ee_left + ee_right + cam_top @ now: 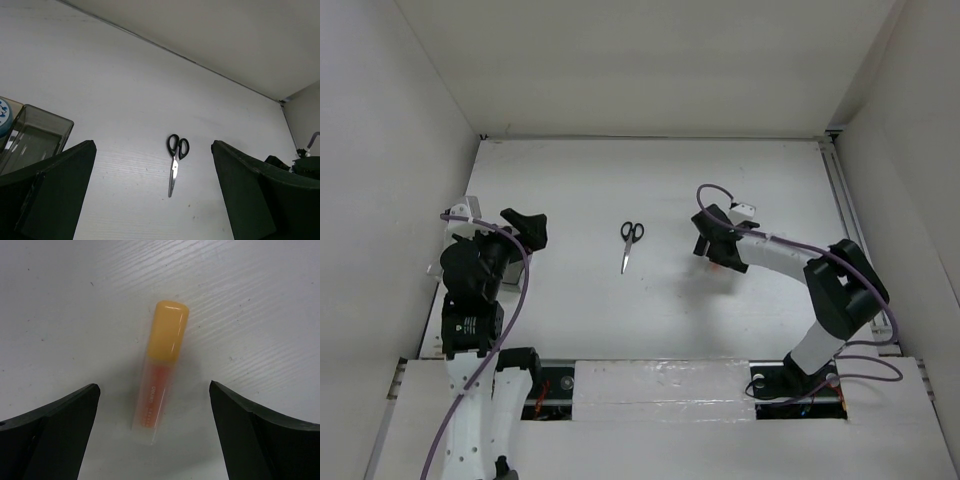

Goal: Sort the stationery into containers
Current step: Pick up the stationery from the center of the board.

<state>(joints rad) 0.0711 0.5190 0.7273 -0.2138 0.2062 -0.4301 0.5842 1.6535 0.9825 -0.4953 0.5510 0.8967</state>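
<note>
Small black-handled scissors (630,243) (176,160) lie flat mid-table with the blades pointing toward the near edge. My left gripper (525,228) (153,148) hangs open to their left, well short of them. An orange-pink highlighter (159,375) with a yellow-orange cap lies on the table directly under my right gripper (710,240) (153,386). That gripper is open, its fingers standing wide on either side of the highlighter without touching it. From above only a sliver of the highlighter (717,266) shows. A smoky dark bin (37,137) sits at the left, with a blue-and-white roll (2,115) beside it.
White walls close the table in on the left, right and back. In the left wrist view the right arm (305,165) shows at the far right edge. The arm bases and their cables sit at the near edge.
</note>
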